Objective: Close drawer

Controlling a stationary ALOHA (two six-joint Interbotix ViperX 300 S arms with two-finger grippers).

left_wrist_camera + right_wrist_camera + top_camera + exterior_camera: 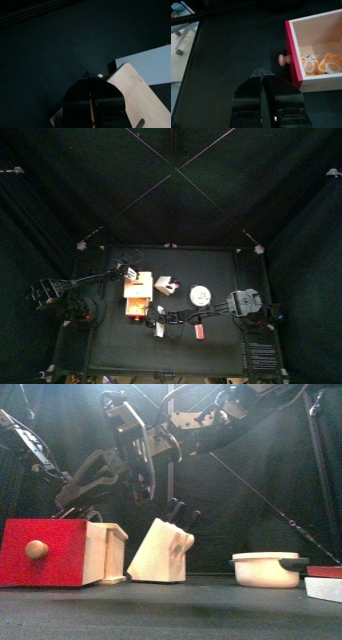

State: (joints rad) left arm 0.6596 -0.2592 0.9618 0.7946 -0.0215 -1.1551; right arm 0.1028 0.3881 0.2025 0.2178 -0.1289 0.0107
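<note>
The drawer (138,298) is a light-wood box (103,552) with a red front and a round knob (38,550), standing at the table's left. In the right wrist view the tray (314,52) is pulled out and holds orange-and-white pieces (321,64). My right gripper (260,74) is shut and empty, its tips just short of the knob (283,60). It reaches across to the drawer's front (158,319). My left gripper (93,97) looks shut and sits over the wooden top (137,92) at the box's back (131,278).
A wooden knife block (160,552) stands right of the drawer (167,284). A white lidded bowl (267,569) sits further right (201,296). A red-and-white block (325,584) lies at the front right (199,331). Black curtains surround the table.
</note>
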